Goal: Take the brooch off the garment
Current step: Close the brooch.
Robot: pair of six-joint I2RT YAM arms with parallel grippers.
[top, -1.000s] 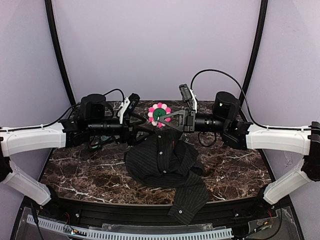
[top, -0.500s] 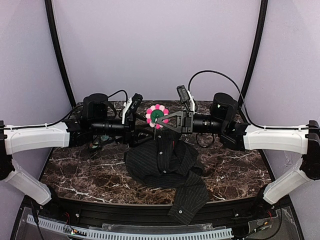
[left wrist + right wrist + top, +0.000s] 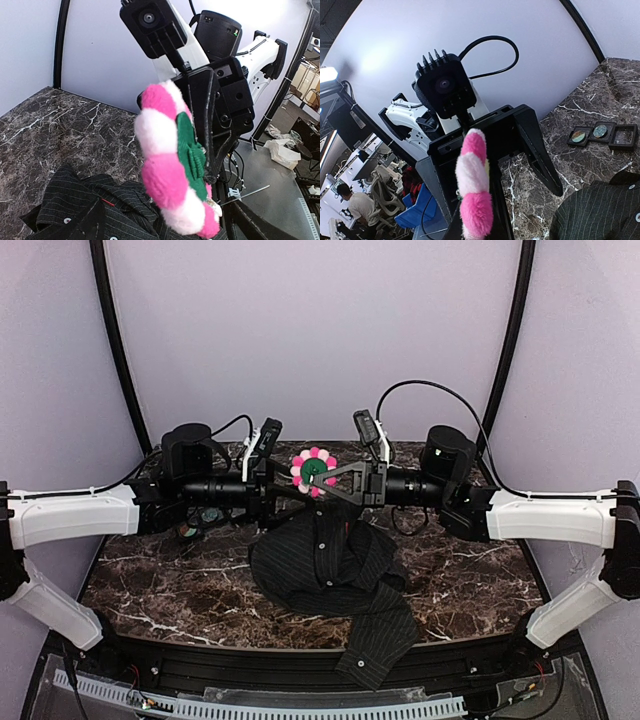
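Note:
The brooch [image 3: 315, 470], a ring of pink and pale petals round a green centre, is held in the air between the two arms. My right gripper [image 3: 324, 478] is shut on it; its black fingers [image 3: 209, 120] press against the green centre in the left wrist view, where the brooch [image 3: 172, 165] shows at a slant. My left gripper [image 3: 282, 492] sits just left of the brooch, with its fingers [image 3: 540, 150] spread wide and holding nothing. The dark pinstriped shirt [image 3: 330, 560] lies crumpled below. I cannot tell whether the brooch still touches it.
Three small black square trays [image 3: 602, 134] lie in a row on the marble table [image 3: 150, 590] at the back left. A shirt sleeve [image 3: 385, 640] hangs over the table's front edge. Black cables loop behind both wrists.
The right gripper and the brooch have shifted slightly left. The left wrist has risen a little. The shirt has not moved.

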